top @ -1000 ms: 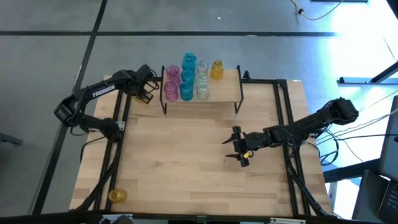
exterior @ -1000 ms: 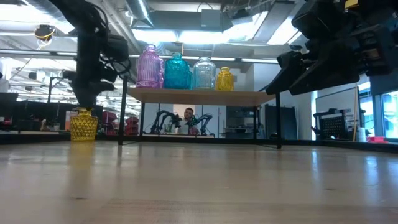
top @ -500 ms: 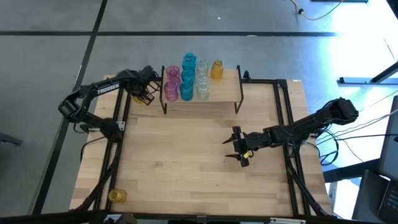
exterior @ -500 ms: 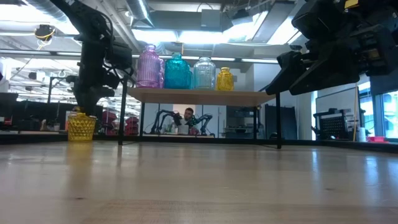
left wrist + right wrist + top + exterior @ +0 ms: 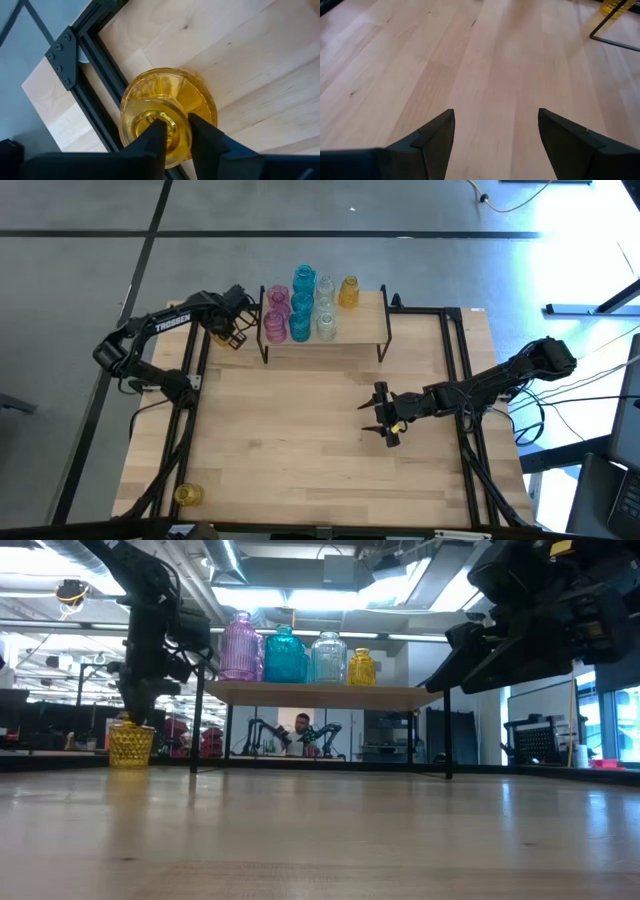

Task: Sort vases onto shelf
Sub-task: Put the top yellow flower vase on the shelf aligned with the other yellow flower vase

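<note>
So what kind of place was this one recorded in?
Probably a robotics lab or workshop: exposed ceiling ducts and strip lights overhead, other robot arms on benches behind the shelf, and a person seated back there.

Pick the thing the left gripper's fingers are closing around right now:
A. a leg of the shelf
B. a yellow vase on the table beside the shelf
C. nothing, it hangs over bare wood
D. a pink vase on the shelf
B: in the left wrist view the left gripper has its fingers on either side of the neck of the yellow vase, which stands on the table beside the shelf.

Two pink vases (image 5: 275, 312), three teal (image 5: 301, 303), three clear (image 5: 325, 307), three amber (image 5: 348, 291).
</note>
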`<state>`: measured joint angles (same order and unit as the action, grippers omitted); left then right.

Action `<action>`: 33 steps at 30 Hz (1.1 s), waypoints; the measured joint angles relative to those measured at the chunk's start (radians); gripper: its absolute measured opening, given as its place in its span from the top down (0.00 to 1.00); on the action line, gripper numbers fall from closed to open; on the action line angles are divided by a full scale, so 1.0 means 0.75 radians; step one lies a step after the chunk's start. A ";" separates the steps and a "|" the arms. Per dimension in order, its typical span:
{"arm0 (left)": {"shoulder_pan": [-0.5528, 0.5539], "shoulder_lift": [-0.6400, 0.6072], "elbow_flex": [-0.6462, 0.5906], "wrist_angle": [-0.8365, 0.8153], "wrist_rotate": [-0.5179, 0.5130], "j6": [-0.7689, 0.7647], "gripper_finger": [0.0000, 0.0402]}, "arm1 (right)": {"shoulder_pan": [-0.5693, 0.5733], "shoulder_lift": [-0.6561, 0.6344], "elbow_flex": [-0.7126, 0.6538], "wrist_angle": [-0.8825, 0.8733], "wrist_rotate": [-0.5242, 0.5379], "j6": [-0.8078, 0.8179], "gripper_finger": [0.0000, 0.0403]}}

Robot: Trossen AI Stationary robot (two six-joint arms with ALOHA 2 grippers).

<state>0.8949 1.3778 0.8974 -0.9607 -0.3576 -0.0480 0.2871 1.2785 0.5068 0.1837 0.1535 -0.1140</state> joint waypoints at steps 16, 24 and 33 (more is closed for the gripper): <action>-0.113 -0.115 -0.006 -0.161 -0.042 -0.040 0.87 | 0.000 0.000 0.001 -0.001 -0.006 0.000 0.34; -0.267 -0.299 -0.004 -0.305 -0.057 -0.148 0.87 | 0.000 0.000 0.001 -0.001 -0.006 0.000 0.34; -0.518 -0.426 -0.004 -0.450 0.028 -0.206 0.86 | 0.000 0.000 0.001 0.001 -0.006 0.000 0.34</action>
<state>0.5061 1.0583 0.8948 -1.2980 -0.3362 -0.2028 0.2871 1.2785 0.5072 0.1841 0.1493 -0.1141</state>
